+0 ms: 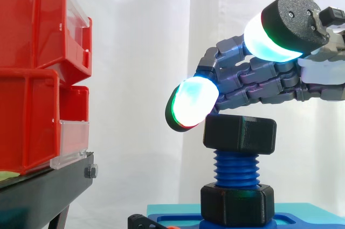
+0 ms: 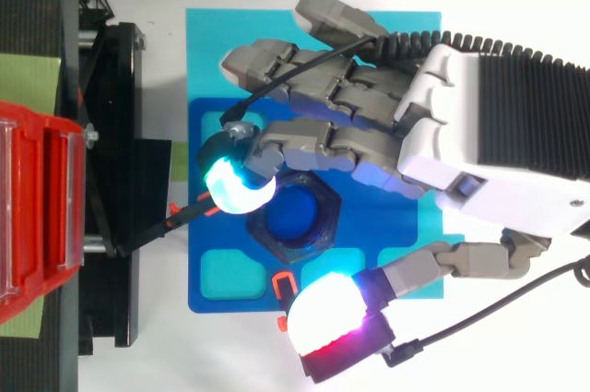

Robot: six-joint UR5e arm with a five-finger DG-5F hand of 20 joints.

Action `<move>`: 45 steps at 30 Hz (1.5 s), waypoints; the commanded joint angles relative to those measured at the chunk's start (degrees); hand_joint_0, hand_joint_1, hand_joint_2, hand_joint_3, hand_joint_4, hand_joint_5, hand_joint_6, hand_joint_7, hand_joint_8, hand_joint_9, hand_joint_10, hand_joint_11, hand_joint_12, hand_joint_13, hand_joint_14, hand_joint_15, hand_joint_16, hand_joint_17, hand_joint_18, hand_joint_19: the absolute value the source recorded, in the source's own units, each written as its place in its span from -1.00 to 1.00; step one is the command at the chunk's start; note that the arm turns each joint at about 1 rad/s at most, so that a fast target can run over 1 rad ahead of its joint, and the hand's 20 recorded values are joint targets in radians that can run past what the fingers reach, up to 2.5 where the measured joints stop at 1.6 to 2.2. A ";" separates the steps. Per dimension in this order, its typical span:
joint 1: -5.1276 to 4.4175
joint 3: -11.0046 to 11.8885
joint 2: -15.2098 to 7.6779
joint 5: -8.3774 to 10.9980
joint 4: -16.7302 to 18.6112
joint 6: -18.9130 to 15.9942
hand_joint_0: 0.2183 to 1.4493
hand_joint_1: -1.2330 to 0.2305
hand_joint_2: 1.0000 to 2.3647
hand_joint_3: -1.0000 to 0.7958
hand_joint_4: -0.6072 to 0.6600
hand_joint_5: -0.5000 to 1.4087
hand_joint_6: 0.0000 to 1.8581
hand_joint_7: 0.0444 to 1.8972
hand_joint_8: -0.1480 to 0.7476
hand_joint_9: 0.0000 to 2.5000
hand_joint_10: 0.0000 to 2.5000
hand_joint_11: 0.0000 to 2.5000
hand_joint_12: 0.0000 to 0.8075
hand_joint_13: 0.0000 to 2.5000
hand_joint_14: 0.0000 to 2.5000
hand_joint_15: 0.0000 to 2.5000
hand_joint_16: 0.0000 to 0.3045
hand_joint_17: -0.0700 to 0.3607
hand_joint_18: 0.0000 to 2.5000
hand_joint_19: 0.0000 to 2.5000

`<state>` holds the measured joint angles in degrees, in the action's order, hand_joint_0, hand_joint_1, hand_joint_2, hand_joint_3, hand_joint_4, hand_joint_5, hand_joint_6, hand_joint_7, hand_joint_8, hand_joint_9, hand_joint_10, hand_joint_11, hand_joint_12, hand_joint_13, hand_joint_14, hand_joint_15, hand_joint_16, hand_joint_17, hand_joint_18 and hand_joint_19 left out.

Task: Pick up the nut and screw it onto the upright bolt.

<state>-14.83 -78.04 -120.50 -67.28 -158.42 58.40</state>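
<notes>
A black hex nut (image 1: 240, 132) sits on the top of the upright blue threaded bolt (image 1: 236, 167), whose blue end shows through the nut's hole (image 2: 297, 217) from above. A second black hex collar (image 1: 237, 205) rings the bolt's foot on the blue base plate (image 2: 207, 134). My hand (image 1: 264, 81) hovers just over the nut, reaching in from the right. One glowing fingertip (image 1: 193, 102) rests at the nut's upper left edge. The thumb pad (image 2: 332, 318) stands well clear of the nut, raised and off to its side. Nothing is held.
Stacked red bins (image 1: 32, 78) on a black stand (image 1: 43, 191) rise to the left of the bolt, a gap away. The base plate lies on a light cyan board (image 2: 221, 32) with recessed pockets (image 2: 226, 274).
</notes>
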 commanded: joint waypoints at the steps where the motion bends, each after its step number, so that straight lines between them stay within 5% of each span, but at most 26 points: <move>1: -0.02 -0.01 0.00 -0.05 -0.22 0.04 -0.67 0.18 -1.00 -0.44 0.24 -0.69 -0.46 -0.04 -0.12 -0.89 -1.00 -1.00 -0.19 -0.92 -1.00 -1.00 -0.72 -0.23 -1.00 -1.00; 20: 1.82 -0.01 0.00 -1.46 -2.07 0.57 -0.66 0.15 -1.00 -0.44 0.28 -0.68 -0.46 0.00 -0.10 -0.86 -1.00 -1.00 -0.21 -0.89 -1.00 -1.00 -0.74 -0.26 -1.00 -1.00; 38: 4.37 -0.01 0.09 -3.83 -3.21 1.01 -0.65 0.14 -1.00 -0.44 0.30 -0.63 -0.46 0.27 -0.08 -0.81 -1.00 -1.00 -0.23 -0.86 -1.00 -1.00 -0.75 -0.28 -1.00 -1.00; 45: 4.72 0.26 0.09 -4.18 -3.21 1.01 -0.65 0.14 -1.00 -0.44 0.31 -0.67 -0.46 0.03 -0.10 -0.82 -1.00 -1.00 -0.23 -0.87 -1.00 -1.00 -0.76 -0.29 -1.00 -1.00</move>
<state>-10.21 -77.99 -120.45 -71.30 -161.63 59.41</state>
